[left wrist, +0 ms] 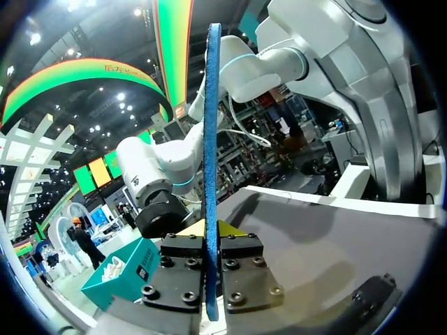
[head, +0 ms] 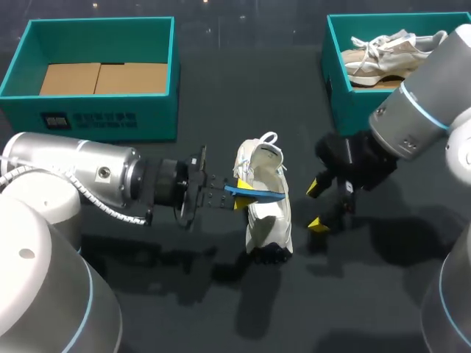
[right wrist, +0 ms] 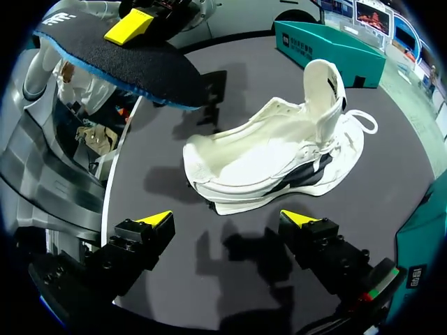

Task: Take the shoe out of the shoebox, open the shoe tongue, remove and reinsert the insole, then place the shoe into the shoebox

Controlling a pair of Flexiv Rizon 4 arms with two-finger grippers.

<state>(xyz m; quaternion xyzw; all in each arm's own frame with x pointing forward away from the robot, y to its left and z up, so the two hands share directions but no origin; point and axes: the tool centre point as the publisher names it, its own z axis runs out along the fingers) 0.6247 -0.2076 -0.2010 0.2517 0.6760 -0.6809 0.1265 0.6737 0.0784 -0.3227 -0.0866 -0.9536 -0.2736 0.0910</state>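
Blue-edged and thin, the insole (head: 259,193) is pinched flat in my left gripper (head: 238,194), seemingly just above the white shoe (head: 266,213) resting on the table between my arms. It looks light and floppy, so a firm pinch near its end suits feeding it in. My right gripper (head: 316,205) hangs spread and empty beside the shoe.

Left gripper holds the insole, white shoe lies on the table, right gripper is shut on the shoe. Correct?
No: the right gripper is open, short of the white shoe and not touching it, as the right wrist view shows. The left gripper does hold the insole.
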